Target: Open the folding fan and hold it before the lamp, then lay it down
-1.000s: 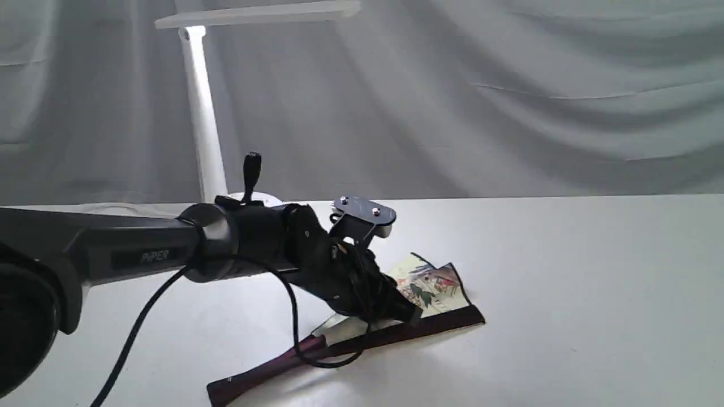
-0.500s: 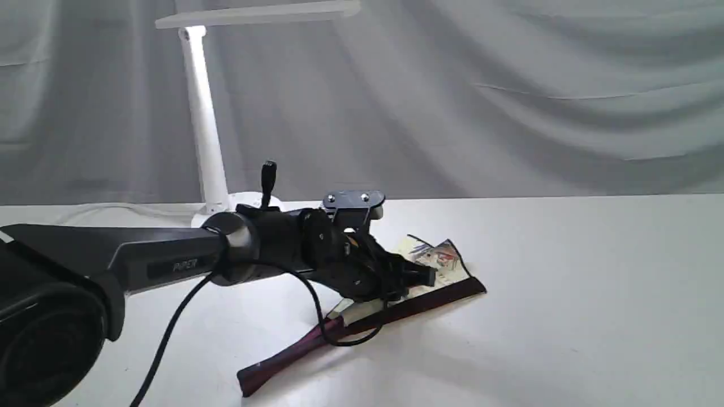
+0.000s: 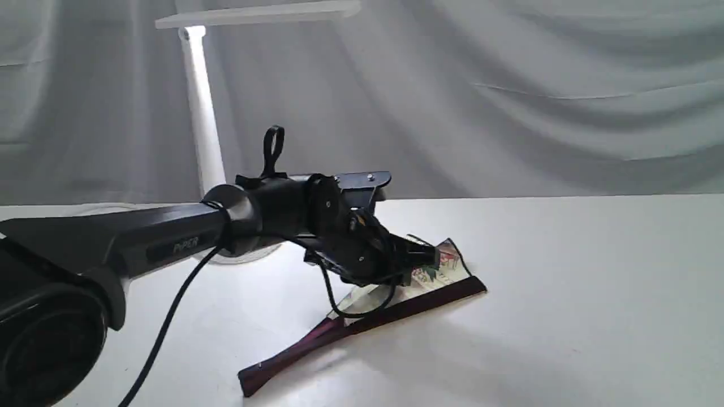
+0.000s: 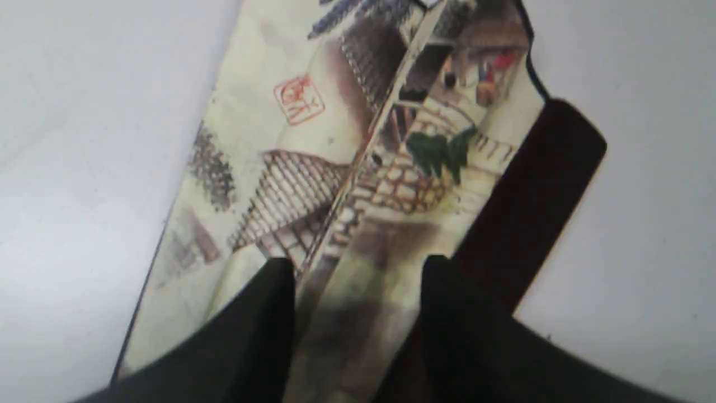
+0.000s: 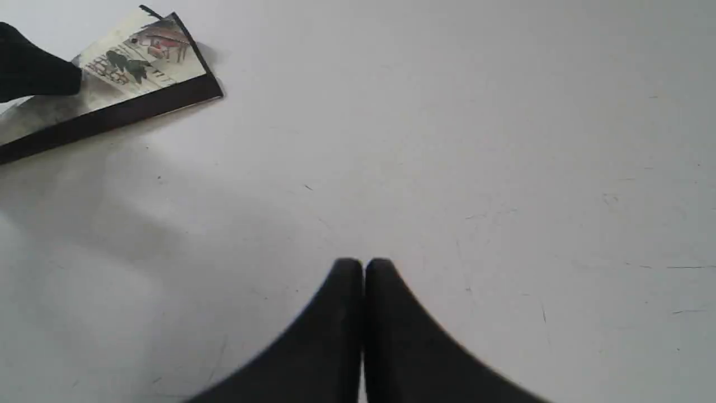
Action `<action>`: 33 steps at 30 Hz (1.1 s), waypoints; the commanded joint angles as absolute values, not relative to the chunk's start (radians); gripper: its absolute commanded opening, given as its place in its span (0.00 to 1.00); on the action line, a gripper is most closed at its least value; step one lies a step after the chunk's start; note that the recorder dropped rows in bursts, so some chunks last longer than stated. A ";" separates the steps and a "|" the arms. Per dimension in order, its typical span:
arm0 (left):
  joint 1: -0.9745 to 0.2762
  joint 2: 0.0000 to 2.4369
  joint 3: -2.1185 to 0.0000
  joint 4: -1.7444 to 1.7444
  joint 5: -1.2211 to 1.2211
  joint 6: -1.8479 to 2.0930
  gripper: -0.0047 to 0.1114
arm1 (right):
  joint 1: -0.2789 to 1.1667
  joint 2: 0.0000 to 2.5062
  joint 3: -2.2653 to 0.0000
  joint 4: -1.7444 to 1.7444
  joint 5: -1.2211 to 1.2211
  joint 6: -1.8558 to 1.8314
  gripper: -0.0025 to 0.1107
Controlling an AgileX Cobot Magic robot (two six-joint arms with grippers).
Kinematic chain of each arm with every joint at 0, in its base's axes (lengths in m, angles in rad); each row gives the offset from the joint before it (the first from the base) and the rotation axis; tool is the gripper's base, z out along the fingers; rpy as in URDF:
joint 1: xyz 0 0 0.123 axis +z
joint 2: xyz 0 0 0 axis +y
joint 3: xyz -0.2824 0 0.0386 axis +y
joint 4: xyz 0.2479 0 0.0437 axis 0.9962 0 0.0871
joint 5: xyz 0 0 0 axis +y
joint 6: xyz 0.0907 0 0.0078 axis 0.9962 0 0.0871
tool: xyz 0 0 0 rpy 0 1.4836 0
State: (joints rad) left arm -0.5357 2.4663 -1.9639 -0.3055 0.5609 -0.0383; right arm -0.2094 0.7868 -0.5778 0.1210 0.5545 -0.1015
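Note:
The folding fan (image 3: 413,302) lies partly spread on the white table, its dark maroon outer rib flat along the front and its handle end pointing to the near left. Painted cream pleats (image 4: 313,140) rise from that rib. My left gripper (image 3: 424,261) comes in from the left, and its black fingers (image 4: 279,291) are closed on a bunch of folded pleats. The lamp (image 3: 198,102) stands behind the left arm, which hides most of its round base. My right gripper (image 5: 363,263) hovers shut and empty over bare table, right of the fan (image 5: 134,61).
A grey draped cloth forms the backdrop behind the white table (image 3: 565,282). A black cable (image 3: 169,322) hangs from the left arm near the fan's handle. The lamp's long flat head (image 3: 260,14) reaches out above the arm.
The left gripper has risen and shifted right with the pleats in it. The fan's handle end slid to the right along the table. The paper now stands steeper.

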 commanded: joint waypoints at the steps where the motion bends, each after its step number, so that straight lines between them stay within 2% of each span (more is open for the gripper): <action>1: -0.533 2.464 -2.020 -0.226 0.725 -0.051 0.36 | -0.209 0.787 -0.578 0.131 0.542 -0.106 0.02; 11: -0.495 2.403 -2.053 -0.216 0.917 -0.045 0.36 | -0.209 0.792 -0.578 0.278 0.540 -0.106 0.02; 20: -0.432 2.383 -2.029 -0.198 1.065 0.019 0.36 | -0.209 0.927 -0.578 0.291 0.542 -0.112 0.02; 26: -0.382 2.337 -1.951 -0.244 1.095 0.092 0.36 | -0.209 0.946 -0.578 0.417 0.542 -0.263 0.02; 33: -0.368 2.278 -1.790 -0.221 1.056 0.161 0.36 | -0.209 0.946 -0.578 0.424 0.542 -0.270 0.02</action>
State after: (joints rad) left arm -0.3734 2.3030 -1.8209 -0.2276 1.0749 0.1456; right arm -0.2094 0.9470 -0.5778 0.4160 0.5505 -0.2587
